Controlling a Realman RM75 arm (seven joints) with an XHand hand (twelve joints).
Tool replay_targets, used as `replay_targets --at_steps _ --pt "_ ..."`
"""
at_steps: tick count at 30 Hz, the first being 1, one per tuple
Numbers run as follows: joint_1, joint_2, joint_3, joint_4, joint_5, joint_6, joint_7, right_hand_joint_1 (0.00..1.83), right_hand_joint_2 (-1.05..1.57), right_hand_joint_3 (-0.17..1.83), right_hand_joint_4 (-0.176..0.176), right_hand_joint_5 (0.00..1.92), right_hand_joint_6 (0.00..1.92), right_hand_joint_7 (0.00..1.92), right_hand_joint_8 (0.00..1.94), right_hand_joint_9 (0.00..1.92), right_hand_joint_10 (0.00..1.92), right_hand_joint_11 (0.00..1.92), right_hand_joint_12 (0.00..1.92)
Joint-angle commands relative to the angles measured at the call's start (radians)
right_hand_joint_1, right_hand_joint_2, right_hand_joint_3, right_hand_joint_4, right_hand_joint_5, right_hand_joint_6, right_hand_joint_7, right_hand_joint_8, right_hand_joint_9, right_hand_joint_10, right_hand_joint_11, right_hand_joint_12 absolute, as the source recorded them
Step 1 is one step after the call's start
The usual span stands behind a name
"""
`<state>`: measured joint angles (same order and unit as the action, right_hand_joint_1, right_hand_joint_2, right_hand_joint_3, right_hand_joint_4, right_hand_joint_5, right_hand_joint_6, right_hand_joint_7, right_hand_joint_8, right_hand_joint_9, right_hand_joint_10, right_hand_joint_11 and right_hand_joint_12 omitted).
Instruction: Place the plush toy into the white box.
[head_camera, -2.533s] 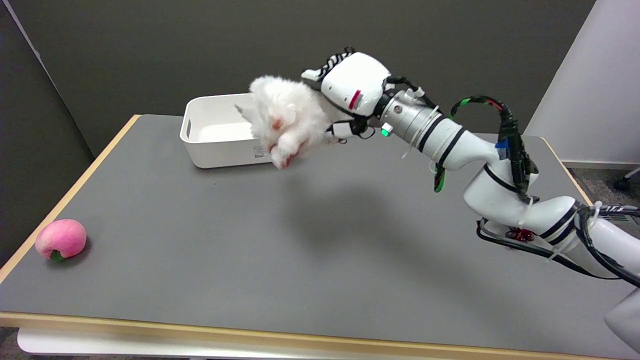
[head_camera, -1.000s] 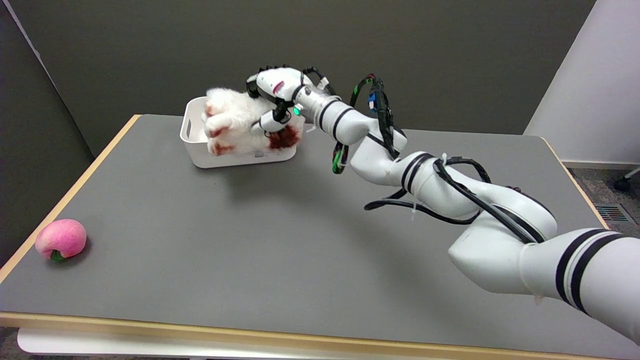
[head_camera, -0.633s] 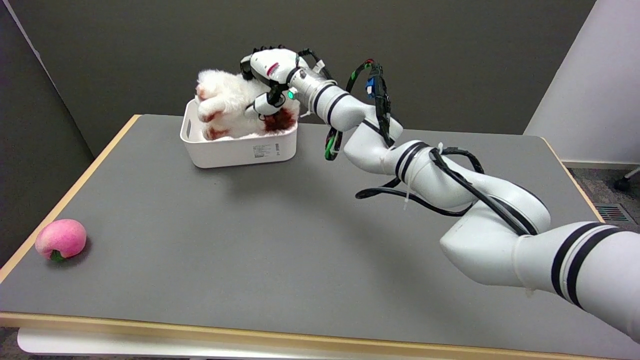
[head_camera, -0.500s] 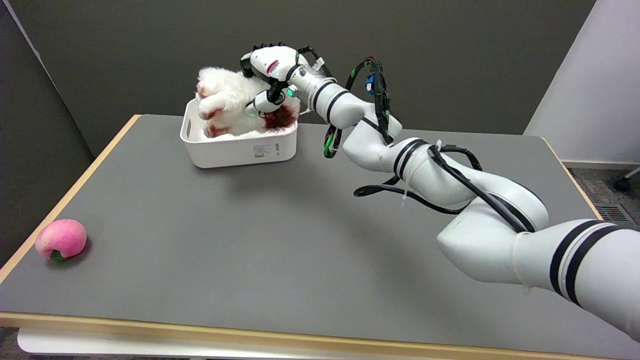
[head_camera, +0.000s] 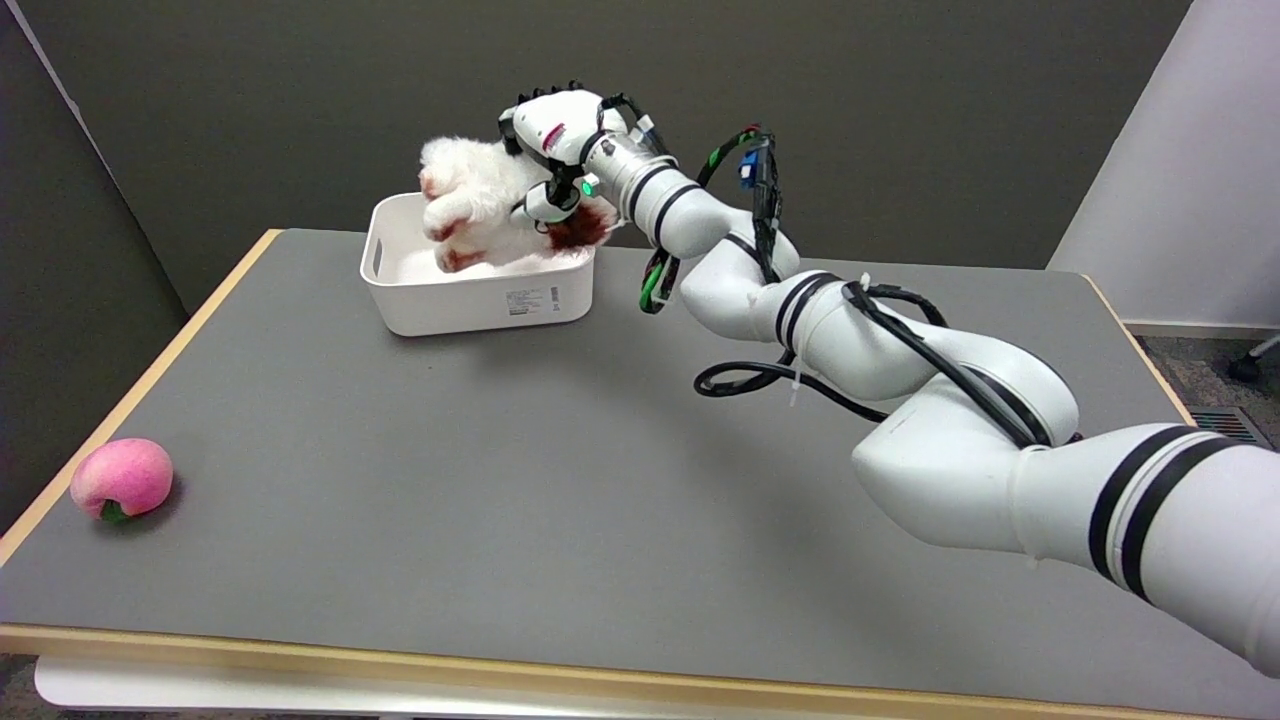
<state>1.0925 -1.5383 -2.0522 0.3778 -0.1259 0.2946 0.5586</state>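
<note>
**Toy over the box, not yet let go**

Held aloft: toy (head_camera: 475, 205), a fluffy white plush with reddish patches on its paws and a darker red patch at the wrist side. Gripped by the right hand (head_camera: 548, 135), fingers wrapped over its back from above and thumb tucked in beneath. Dangling from the palm, paws hanging down and away from the wrist, toward the far-left side.

Directly under the hand: box (head_camera: 480, 295), white, open-topped, with a slot handle in the end wall farthest from the wrist. Lowest paws level with the rim or just inside it; hard to tell whether any fur touches the floor of the box. Bare white floor visible beyond the fingertips, at the handle end.

Judged from this: carrying done, hand lined up over the opening. Left to do: lower a little if needed, spread the fingers, let the toy drop or settle inside, then lift clear. Soft and bulky, so likely to fill much of the box and perhaps ride on the wall nearest the wrist.

Well away from the hand, at the near-left edge of the table (head_camera: 560, 480): peach (head_camera: 121, 479), pink, untouched, no part of the task.
</note>
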Motion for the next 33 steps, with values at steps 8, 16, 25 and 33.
replay_targets --at_steps 8,16,25,33 --pt "0.003 -0.007 -0.011 -0.066 0.383 0.078 -0.413 0.64 0.61 0.71 0.024 0.00 0.00 0.00 0.00 0.00 0.00 0.00 0.17" --pt "-0.028 0.010 -0.043 -0.009 0.385 0.080 -0.429 0.69 0.61 0.58 0.032 0.00 0.00 0.00 0.00 0.00 0.00 0.00 0.00" --pt "-0.209 0.158 0.025 0.388 0.703 0.061 -0.286 0.57 0.65 0.94 0.031 0.00 0.00 0.03 0.08 0.04 0.39 0.00 0.67" --pt "-0.415 0.381 0.097 0.715 1.352 0.154 -0.159 0.58 0.78 0.93 0.038 0.02 0.28 0.29 0.35 0.26 0.65 0.02 1.05"
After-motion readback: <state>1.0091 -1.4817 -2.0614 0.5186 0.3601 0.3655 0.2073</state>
